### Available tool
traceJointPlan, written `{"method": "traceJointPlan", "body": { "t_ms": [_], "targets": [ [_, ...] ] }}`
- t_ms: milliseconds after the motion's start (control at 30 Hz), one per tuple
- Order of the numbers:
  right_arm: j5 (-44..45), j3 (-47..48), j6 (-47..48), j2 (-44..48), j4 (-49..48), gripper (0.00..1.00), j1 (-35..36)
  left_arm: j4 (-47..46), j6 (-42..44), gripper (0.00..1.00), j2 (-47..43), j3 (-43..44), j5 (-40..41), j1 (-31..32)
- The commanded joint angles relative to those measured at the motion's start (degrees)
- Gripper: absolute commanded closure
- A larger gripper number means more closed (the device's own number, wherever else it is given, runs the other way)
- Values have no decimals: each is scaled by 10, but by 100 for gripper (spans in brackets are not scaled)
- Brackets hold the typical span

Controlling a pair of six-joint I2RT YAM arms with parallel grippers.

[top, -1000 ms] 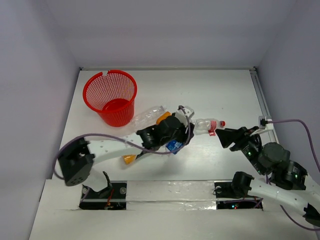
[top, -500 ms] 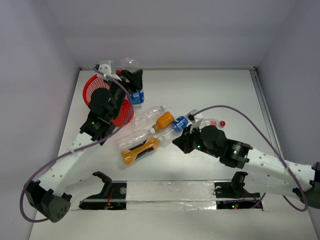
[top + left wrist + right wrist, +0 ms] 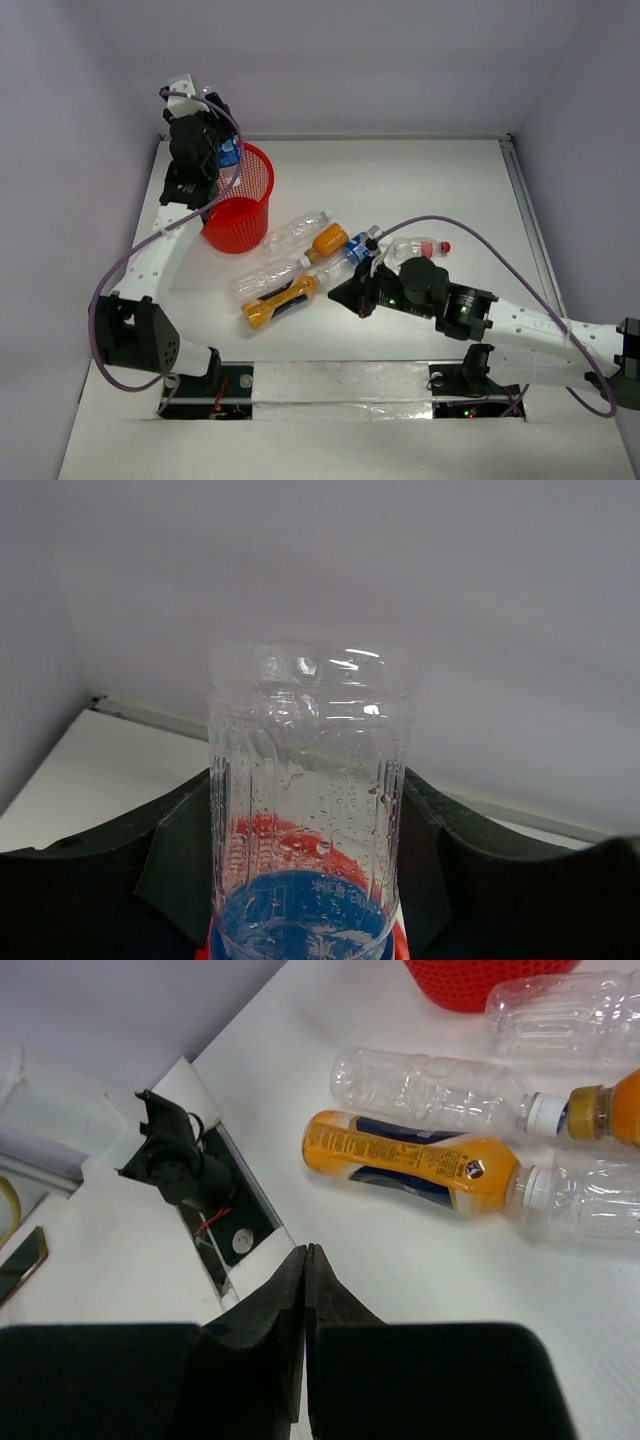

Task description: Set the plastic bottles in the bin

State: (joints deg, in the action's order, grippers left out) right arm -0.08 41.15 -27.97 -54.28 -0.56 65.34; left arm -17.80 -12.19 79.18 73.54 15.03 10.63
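My left gripper [image 3: 218, 148] is raised over the far-left rim of the red mesh bin [image 3: 245, 205], shut on a clear bottle with a blue label [image 3: 230, 155]. In the left wrist view that bottle [image 3: 305, 780] stands between both fingers [image 3: 180, 860], with red showing below it. On the table lie a plain clear bottle [image 3: 297, 230], an orange one [image 3: 328, 240], a blue-labelled one [image 3: 355, 250], a red-capped one [image 3: 418, 247], another clear one [image 3: 262, 278] and an orange-yellow one [image 3: 278, 300]. My right gripper [image 3: 342, 293] [image 3: 306, 1250] is shut and empty, just right of the orange-yellow bottle [image 3: 410, 1158].
The arm bases and a taped strip [image 3: 340, 380] run along the near edge. The left base mount [image 3: 170, 1160] shows in the right wrist view. White walls close in the table at the back and on both sides.
The left arm carried the blue-labelled bottle from the heap up to the bin, then left across its rim. The right arm reached out to the heap and its jaws shut on nothing.
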Motion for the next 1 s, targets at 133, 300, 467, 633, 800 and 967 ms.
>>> {"method": "traceJointPlan", "body": {
  "t_ms": [133,300,467,633,800,967],
  "targets": [
    [-1,15,28,-11,3,94,15,-106,72,44,30,-28,26,-14],
    [16,24,40,-39,3,93,15,-129,55,31,39,-61,12,-14],
    [11,78,76,-115,28,93,21,-112,46,20,13,-57,-2,-14],
    [-27,146,137,-201,25,78,21,-90,8,20,-32,-58,-43,-14],
    [-64,227,219,-317,37,42,21,-52,-71,31,-107,-78,-115,-14],
    [-63,307,273,-407,86,25,31,29,-117,62,-207,-124,-213,-14]
  ]
}}
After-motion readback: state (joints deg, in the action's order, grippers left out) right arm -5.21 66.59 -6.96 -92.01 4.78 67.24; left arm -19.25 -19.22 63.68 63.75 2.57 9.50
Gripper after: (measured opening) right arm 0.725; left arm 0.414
